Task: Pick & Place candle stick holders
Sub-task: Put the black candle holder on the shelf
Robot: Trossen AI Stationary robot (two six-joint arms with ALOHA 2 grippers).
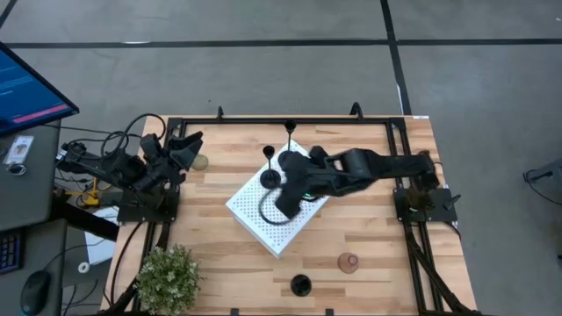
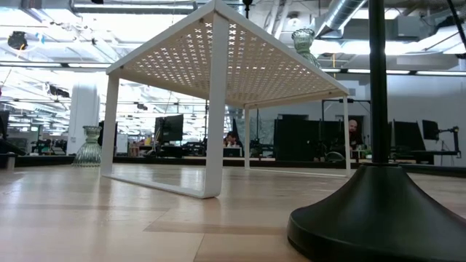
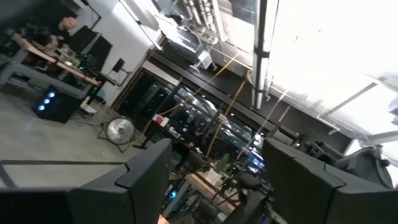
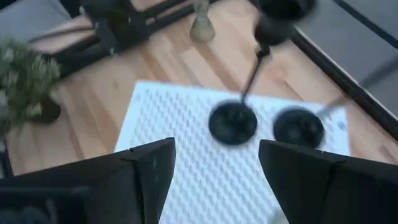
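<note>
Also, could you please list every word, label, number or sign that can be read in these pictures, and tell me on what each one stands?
No text can be read anywhere.
Blue computer screen beside the table: its coloured lines are too small to read.
Small white tag on the grey desk: too blurred to read.
White perforated metal board: a hole pattern only, no writing.

Left pincer [image 3: 211,180] apparently parted, facing the blurry room beyond.

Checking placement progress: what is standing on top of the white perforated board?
Two black holders stand on the board: one near its far-left edge, another beside it. The right gripper is open above the board, and that arm covers part of the top in the high view.
</note>
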